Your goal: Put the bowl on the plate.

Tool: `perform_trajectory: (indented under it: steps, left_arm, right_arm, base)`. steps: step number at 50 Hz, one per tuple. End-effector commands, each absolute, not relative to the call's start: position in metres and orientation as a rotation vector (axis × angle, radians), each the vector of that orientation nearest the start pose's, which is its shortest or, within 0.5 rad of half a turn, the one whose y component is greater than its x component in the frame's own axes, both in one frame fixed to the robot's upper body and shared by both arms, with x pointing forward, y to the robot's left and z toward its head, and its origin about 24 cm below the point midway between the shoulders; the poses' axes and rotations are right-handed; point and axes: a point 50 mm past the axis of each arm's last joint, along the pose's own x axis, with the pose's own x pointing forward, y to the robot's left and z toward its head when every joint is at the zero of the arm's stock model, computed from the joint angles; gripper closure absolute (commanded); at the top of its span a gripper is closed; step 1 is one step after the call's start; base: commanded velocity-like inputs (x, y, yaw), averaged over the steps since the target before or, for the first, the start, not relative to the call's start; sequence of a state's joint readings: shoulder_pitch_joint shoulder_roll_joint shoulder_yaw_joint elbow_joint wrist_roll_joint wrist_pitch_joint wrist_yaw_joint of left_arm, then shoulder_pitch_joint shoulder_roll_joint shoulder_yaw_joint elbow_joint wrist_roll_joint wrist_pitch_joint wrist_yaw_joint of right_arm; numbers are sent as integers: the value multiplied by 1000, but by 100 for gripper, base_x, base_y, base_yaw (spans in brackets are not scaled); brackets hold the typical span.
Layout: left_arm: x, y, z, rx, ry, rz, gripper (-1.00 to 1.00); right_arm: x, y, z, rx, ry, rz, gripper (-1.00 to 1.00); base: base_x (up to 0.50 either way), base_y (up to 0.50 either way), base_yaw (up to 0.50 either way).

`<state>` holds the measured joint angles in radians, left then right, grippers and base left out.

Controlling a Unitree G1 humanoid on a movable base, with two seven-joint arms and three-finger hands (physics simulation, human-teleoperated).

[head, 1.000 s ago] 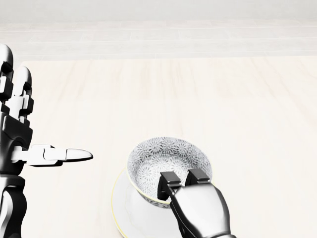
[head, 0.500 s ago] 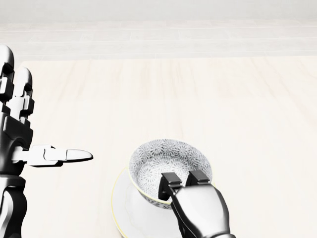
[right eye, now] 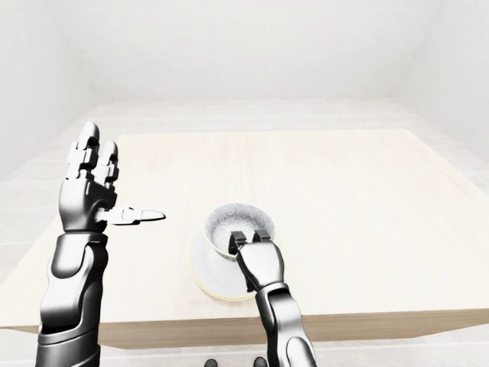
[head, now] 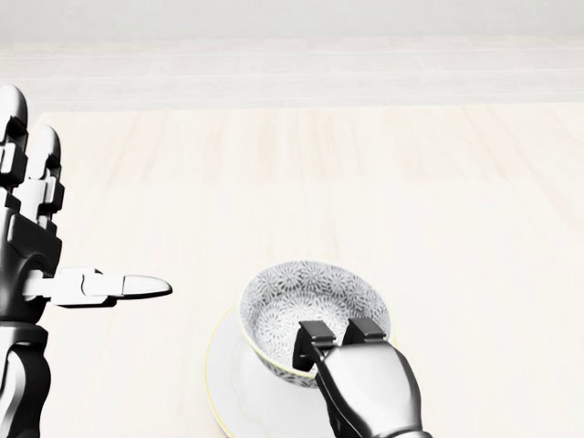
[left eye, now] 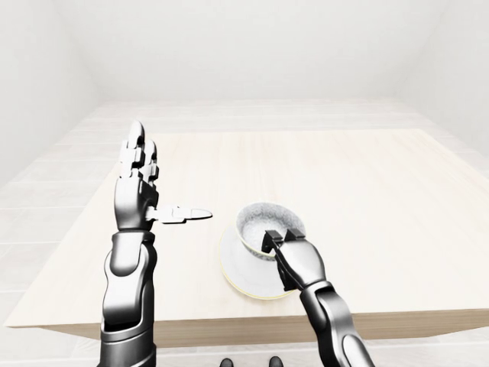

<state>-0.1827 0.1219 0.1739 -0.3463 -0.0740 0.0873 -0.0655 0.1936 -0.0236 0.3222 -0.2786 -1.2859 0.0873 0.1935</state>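
1. Your bowl sits a little lower in the head view than it did half a second ago. It has come down closer to the plate.
2. Your left hand has not moved since then, and the view has not shifted either.
3. The bowl is over the plate, close to the near edge of the tabletop. The plate's rim sticks out on the left side of the bowl. You cannot tell if the bowl's bottom is touching the plate yet.
4. Inside the bowl you see its grey flower pattern and two fingers of your right hand.
5. Your right hand is closed on the bowl's near rim. Two fingers hook over the rim into the bowl, and the thumb is hidden.
6. Your left hand is held up, well apart from the bowl on the left. It is wide open and holds nothing. Its thumb points right, toward the bowl.
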Motion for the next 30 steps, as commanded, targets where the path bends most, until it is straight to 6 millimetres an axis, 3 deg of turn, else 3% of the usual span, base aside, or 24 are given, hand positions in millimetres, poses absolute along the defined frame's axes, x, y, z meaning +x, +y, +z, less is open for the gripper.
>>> perform_trajectory:
  steps: [1,9,30]
  left_arm:
    - [266,188,160,68,-431,32,-100]
    - [270,188,147,80,-372,29,-100]
    - [267,187,158,77,-422,25,-100]
  right_arm:
    - [210,-92,54,-1260,-65,262,100]
    - [210,-91,57,-1263,-71,261,100]
    - [209,-90,45,-1260,-45,278,100]
  base:
    - [0,0,0]
    - [0,0,0]
    - [0,0,0]
